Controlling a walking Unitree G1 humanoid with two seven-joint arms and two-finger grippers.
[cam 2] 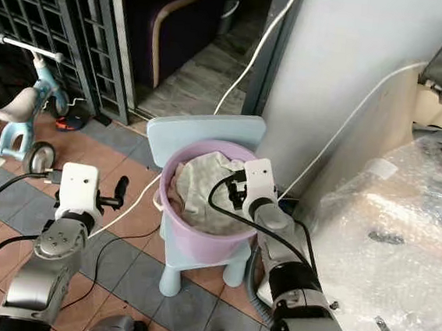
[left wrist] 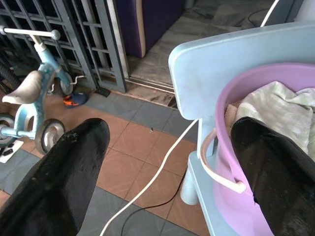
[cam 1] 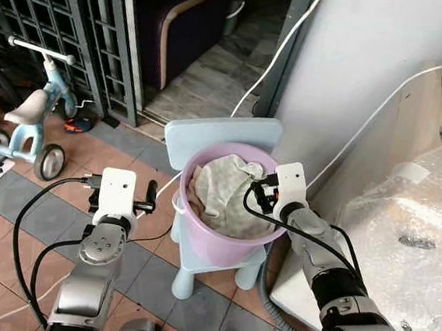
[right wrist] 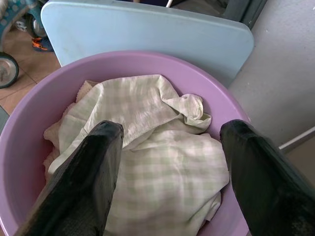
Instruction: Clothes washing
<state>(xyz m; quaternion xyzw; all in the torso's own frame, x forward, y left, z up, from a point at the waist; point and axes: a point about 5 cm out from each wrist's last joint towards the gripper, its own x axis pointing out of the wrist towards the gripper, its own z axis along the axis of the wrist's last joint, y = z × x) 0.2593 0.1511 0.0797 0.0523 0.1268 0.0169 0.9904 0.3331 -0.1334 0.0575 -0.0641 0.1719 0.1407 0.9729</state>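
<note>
A washing machine wrapped in bubble film fills the robot's right side, against a white wall. On the left stand a dark metal gate and a child's tricycle on the tiled floor. Between them, a pale blue child's chair carries a purple bucket on its seat, and a white cable runs down past the chair back.

The clothes lie inside the bucket: a pale green checked cloth bunched on top, with a cream towel edge showing beneath it.

The right gripper hangs over the bucket mouth on the side nearest the washing machine, jaws spread wide with 1 finger on each side of the cloth pile, not yet touching it as far as the right wrist view shows. The left gripper hovers beside the chair, apart from the bucket, jaws also spread, with the bucket's white handle beside its right finger in the left wrist view.

The step in hand looks like picking laundry out for the washer. To do it well, the right gripper should descend straight onto the raised fold at the middle of the cloth and close on a thick bunch, not a thin edge, then lift high enough to clear the rim. The bucket sits on a light chair, so a sideways tug could tip it.
</note>
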